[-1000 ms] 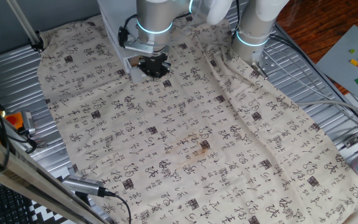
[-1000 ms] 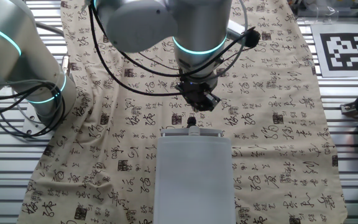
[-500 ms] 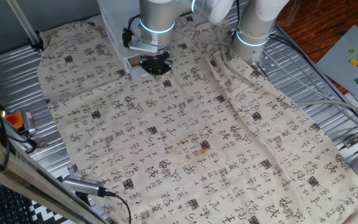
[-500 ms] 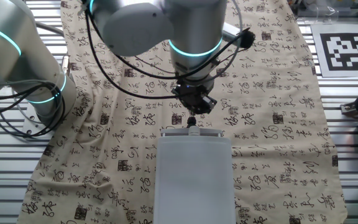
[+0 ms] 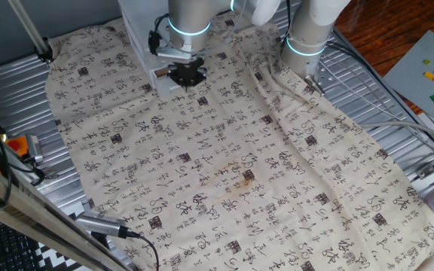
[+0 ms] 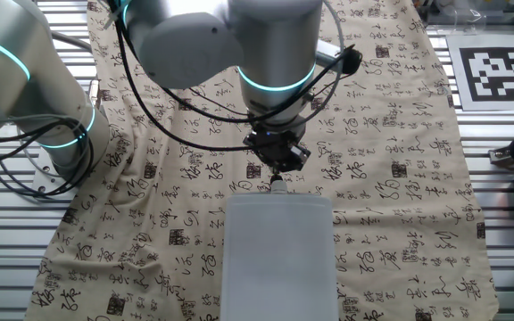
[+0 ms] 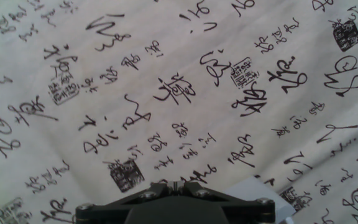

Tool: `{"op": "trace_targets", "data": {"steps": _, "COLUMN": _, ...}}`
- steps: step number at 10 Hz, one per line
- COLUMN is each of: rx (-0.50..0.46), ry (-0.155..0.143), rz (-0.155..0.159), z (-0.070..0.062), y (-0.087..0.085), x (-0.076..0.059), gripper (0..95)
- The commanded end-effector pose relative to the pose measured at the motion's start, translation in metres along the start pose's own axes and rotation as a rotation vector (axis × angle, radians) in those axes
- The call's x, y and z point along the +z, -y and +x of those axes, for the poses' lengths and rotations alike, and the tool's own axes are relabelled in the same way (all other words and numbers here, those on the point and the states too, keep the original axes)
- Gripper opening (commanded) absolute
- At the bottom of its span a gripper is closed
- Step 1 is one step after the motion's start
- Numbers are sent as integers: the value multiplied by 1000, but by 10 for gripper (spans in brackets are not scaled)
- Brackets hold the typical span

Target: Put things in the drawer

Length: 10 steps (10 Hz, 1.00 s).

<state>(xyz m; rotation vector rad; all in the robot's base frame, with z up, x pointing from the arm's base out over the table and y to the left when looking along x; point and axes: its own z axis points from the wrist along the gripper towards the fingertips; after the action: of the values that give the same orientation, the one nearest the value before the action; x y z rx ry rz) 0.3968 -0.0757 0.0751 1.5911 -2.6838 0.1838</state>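
The gripper (image 6: 276,166) hangs low just in front of the drawer (image 6: 277,254), almost over the black knob (image 6: 277,186) at its front face. In the hand view the fingers (image 7: 176,186) meet at a single seam with nothing between them, so they are closed and empty. The tan block shows inside the partly open drawer. Judged from this, the step in hand is pushing the drawer shut rather than carrying anything. The next move would call for the fingers to stay closed and keep pushing the drawer in until it is shut. The patterned cloth (image 5: 224,165) covers the worktop (image 5: 10,98) and lies wrinkled near the arm's base, which could catch the drawer's front edge as it slides. Broad bare cloth lies ahead of the drawer front, away from the cabinet. Cables (image 6: 177,116) loop near the wrist and warrant watching.
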Motion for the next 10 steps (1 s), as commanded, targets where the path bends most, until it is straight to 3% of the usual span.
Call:
{"op": "trace_targets", "data": {"steps": 1, "rx": -31, "ry": -16, "rz": 7, "z": 7, "y": 2, "x": -3, "gripper": 0}}
{"op": "trace_targets", "data": {"steps": 3, "rx": -74, "ry": -40, "rz": 26, "z": 14, "y": 5, "x": -4, "gripper": 0}}
{"op": "trace_targets", "data": {"steps": 7, "rx": -66, "ry": -19, "rz": 39, "z": 11, "y": 7, "x": 2, "gripper": 0}}
{"op": "trace_targets", "data": {"steps": 10, "rx": -79, "ry": -36, "rz": 49, "z": 12, "y": 7, "x": 2, "gripper": 0}}
